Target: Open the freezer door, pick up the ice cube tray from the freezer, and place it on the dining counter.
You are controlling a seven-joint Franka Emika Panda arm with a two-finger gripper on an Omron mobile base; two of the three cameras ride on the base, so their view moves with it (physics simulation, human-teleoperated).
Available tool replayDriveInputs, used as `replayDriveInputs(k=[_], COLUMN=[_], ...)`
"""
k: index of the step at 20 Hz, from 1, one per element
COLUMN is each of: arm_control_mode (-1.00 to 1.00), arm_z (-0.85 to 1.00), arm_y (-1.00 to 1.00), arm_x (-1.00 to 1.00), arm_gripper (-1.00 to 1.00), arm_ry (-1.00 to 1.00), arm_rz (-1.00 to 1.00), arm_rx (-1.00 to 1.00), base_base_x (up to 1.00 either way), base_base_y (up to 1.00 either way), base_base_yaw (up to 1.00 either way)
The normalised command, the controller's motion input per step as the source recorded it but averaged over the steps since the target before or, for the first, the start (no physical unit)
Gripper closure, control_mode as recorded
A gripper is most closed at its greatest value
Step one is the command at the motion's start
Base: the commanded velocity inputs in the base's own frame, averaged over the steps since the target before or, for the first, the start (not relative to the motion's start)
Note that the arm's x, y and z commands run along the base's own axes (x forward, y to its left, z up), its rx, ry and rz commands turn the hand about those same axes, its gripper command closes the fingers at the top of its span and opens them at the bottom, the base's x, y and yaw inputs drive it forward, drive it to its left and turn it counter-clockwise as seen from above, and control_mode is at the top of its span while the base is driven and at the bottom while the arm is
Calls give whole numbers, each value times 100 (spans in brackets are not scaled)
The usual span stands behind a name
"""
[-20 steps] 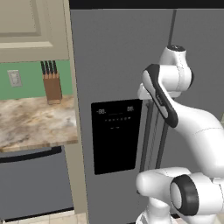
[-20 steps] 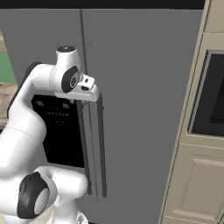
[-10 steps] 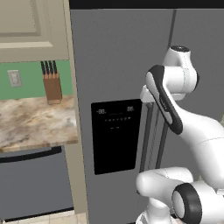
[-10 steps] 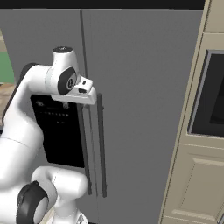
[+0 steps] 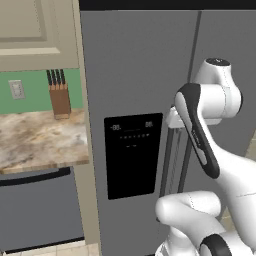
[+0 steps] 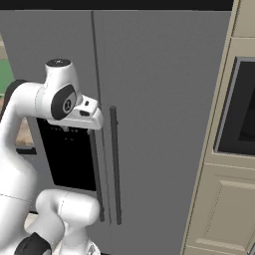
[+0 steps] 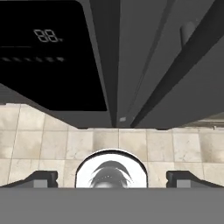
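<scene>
the freezer door (image 5: 135,100) filled the middle of the left base view, a tall grey panel shut flush against the wider plain door (image 6: 164,124) that took up the centre of the right base view. its black dispenser panel (image 5: 132,155) sat at centre in the left base view and in the upper left of the hand view. the marble counter (image 5: 42,140) lay at the left edge of the left base view, with the knife block (image 5: 60,97) standing at its back. the freezer door's handle (image 6: 95,174), a long dark vertical bar, ran down just left of the plain door's matching bar (image 6: 115,164) in the right base view. the gripper (image 7: 111,178) sat at the bottom of the hand view, its fingertips (image 7: 41,178) spread wide apart and holding nothing, looking down along the doors to the tiled floor (image 7: 43,140).
</scene>
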Motion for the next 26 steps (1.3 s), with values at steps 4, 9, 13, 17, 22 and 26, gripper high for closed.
replayDriveInputs(k=[4, 9, 13, 17, 22, 26], arm_control_mode=[-100, -100, -100, -100, -100, -100], arm_z=[0, 0, -4, -9, -3, -1], arm_y=[0, 0, 0, 7, 1, 0], arm_x=[-50, -32, -31, -22, -10, -8], arm_gripper=[-100, -100, -100, -100, -100, -100], arm_ry=[1, 3, 1, 0, 0, 0], arm_rz=[0, 0, 0, 0, 0, 0], arm_rx=[0, -1, 0, -1, 0, 0], base_base_x=[0, 0, 0, 0, 0, 0], base_base_y=[0, 0, 0, 0, 0, 0], base_base_yaw=[0, 0, 0, 0, 0, 0])
